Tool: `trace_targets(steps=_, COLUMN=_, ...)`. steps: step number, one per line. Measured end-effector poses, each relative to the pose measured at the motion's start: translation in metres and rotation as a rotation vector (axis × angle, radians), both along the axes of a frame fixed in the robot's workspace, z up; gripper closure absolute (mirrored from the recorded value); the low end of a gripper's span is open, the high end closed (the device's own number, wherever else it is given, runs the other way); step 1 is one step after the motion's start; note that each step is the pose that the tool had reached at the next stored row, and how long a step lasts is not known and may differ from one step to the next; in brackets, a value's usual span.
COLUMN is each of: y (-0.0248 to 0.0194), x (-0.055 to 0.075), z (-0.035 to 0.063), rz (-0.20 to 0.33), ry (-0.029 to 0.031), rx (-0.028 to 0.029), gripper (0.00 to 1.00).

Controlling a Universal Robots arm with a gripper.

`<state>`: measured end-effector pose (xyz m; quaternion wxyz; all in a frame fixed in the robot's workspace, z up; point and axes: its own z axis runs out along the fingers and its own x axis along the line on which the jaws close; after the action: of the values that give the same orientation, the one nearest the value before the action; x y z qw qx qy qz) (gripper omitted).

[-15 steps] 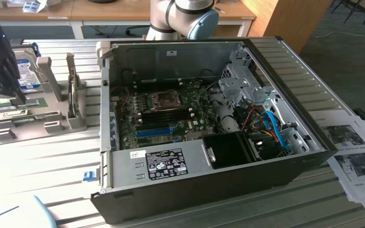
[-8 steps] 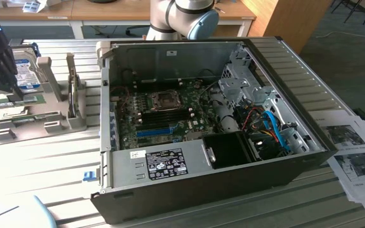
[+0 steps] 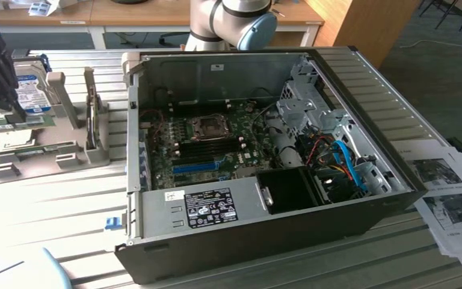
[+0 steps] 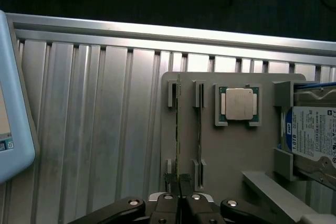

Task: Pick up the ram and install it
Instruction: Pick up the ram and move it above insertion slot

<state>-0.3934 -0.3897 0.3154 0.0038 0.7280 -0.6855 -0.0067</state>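
Tool point(image 4: 179, 179) pinches ram point(image 4: 178, 124); hard drive point(image 4: 315, 129) label reads 1.0TB.

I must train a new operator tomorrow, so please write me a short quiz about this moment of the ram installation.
1. Fill in: the end effector is closed on the middle of the ____.
2. How many thin strips stand on edge in the gray holder? A) one B) two C) four
3. True or false: the processor chip lies in the holder between the strip and the hard drive.
Key: 1 ram; 2 A; 3 true.
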Motion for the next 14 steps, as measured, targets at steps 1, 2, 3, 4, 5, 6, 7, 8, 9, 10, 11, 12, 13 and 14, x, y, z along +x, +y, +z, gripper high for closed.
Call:
trace_targets(steps=1, y=0.0, x=0.0, z=0.0019, rz=0.0, ry=0.0, rx=0.0, gripper=0.89)
trace_targets(steps=2, y=0.0, x=0.0, z=0.0037, rz=0.0, ry=0.0, rx=0.0001, gripper=0.89)
trace_targets(steps=3, y=0.0, x=0.0, z=0.0057, rz=0.0, ry=0.0, rx=0.0, gripper=0.89)
trace_targets(steps=4, y=0.0, x=0.0, z=0.0075, rz=0.0, ry=0.0, rx=0.0, gripper=0.89)
trace_targets(steps=5, y=0.0, x=0.0, z=0.0092, rz=0.0, ry=0.0, rx=0.0, gripper=0.89)
trace_targets(steps=6, y=0.0, x=0.0, z=0.0111, rz=0.0, ry=0.0001, rx=0.0, gripper=0.89)
trace_targets(steps=7, y=0.0, x=0.0, z=0.0129, rz=0.0, ry=0.0001, rx=0.0, gripper=0.89)
trace_targets(steps=8, y=0.0, x=0.0, z=0.0146, rz=0.0, ry=0.0, rx=0.0001, gripper=0.89)
trace_targets(steps=9, y=0.0, x=0.0, z=0.0163, rz=0.0, ry=0.0001, rx=0.0, gripper=0.89)
trace_targets(steps=10, y=0.0, x=0.0, z=0.0181, rz=0.0, ry=0.0002, rx=0.0, gripper=0.89)
trace_targets(steps=11, y=0.0, x=0.0, z=0.0199, rz=0.0, ry=0.0, rx=0.0, gripper=0.89)
trace_targets(steps=12, y=0.0, x=0.0, z=0.0216, rz=0.0, ry=0.0, rx=0.0, gripper=0.89)
trace_targets(steps=13, y=0.0, x=0.0, z=0.0232, rz=0.0, ry=0.0001, rx=0.0, gripper=0.89)
trace_targets(steps=14, y=0.0, x=0.0, z=0.0247, rz=0.0, ry=0.0, rx=0.0, gripper=0.89)
